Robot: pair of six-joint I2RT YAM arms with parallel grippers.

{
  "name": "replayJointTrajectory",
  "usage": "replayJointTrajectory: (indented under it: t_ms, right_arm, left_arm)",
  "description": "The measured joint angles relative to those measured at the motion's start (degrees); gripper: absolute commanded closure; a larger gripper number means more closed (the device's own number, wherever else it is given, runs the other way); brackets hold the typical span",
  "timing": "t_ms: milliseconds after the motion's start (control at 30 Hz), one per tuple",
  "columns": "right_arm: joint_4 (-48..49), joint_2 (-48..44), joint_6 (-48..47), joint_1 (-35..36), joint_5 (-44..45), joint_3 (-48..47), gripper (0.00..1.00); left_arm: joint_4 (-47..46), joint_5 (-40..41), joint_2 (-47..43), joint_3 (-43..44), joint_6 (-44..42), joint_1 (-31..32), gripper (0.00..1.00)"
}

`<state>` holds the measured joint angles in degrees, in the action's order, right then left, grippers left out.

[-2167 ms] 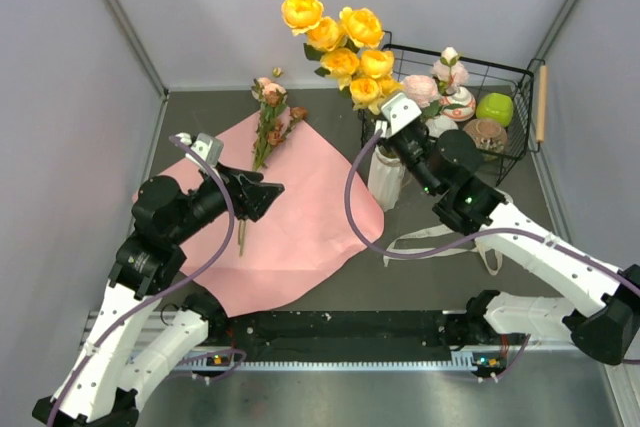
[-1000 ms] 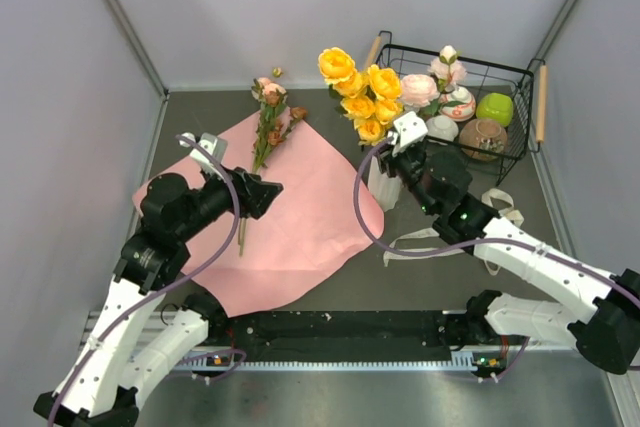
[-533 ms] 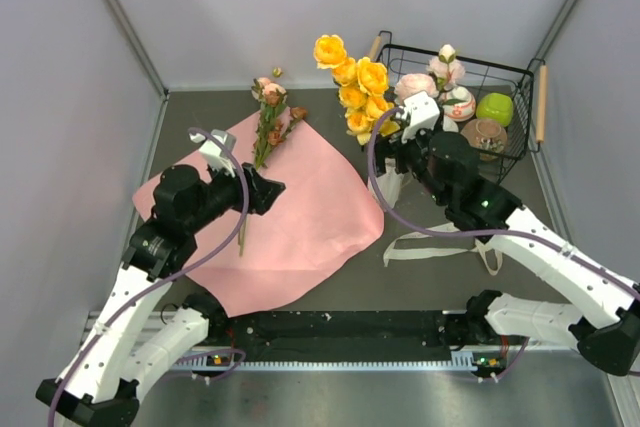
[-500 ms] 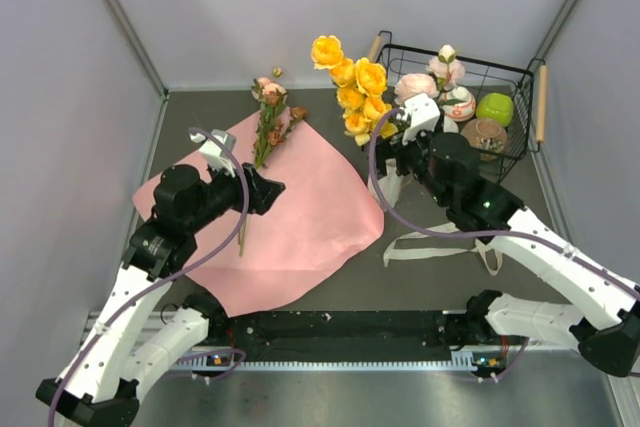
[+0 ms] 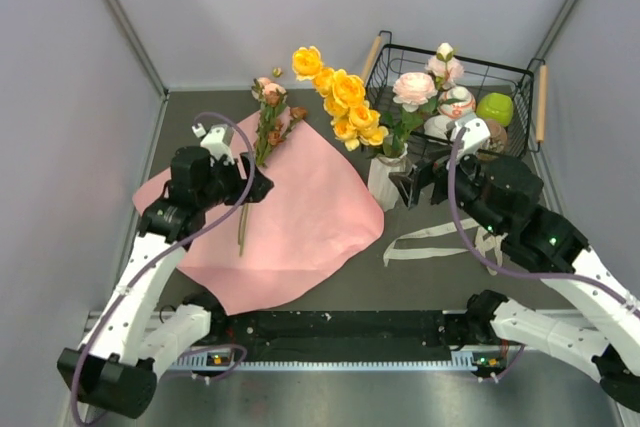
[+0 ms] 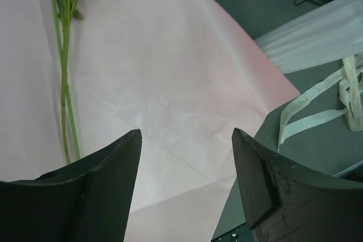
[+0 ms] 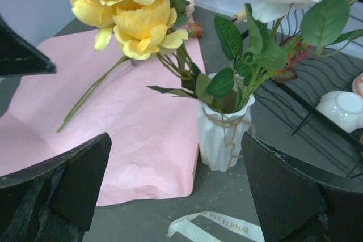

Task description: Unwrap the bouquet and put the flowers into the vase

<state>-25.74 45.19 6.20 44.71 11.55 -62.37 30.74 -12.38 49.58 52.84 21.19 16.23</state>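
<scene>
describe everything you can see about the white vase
The vase is small, white and ribbed, ceramic-looking, with twine tied round its narrow neck. It stands upright on the dark table, at the pink paper's right edge, beside the wire basket. Yellow roses and a pink rose stand in it. The open right gripper faces it without touching.

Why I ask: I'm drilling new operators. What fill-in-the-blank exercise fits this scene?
1. The yellow roses and a peach-pink rose stand in the ribbed vase, whose colour is ____.
2. The stems of the bud spray lie on the ____ paper sheet.
3. The left hand and the right hand hold nothing; both are ____.

Missing words: white; pink; open.
</scene>
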Motion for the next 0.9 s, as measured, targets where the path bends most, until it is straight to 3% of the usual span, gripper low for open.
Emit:
replayJointTrajectory:
  t_ms: [267, 500, 667, 900]
  right_arm:
    - [-2.4, -3.1, 6.7, 0.0, -7.1, 3.3, 0.01]
    - [-2.2, -1.1, 12.0, 0.0, -15.5, 8.0, 0.01]
    - [-2.0, -1.2, 13.4, 0.0, -18.3, 8.7, 0.01]
    - [-1.7, -1.7, 13.6, 0.0, -19.4, 8.7, 0.01]
  left_arm:
    - [2.3, -1.3, 15.7, 3.1, 0.6, -9.8, 0.46]
    - [5.0, 3.6, 34.5, 14.3, -1.9, -10.1, 0.77]
    - [5.9, 5.3, 46.4, 21.8, -3.7, -10.1, 0.72]
    - [7.0, 6.1, 51.5, 24.5, -5.0, -10.1, 0.63]
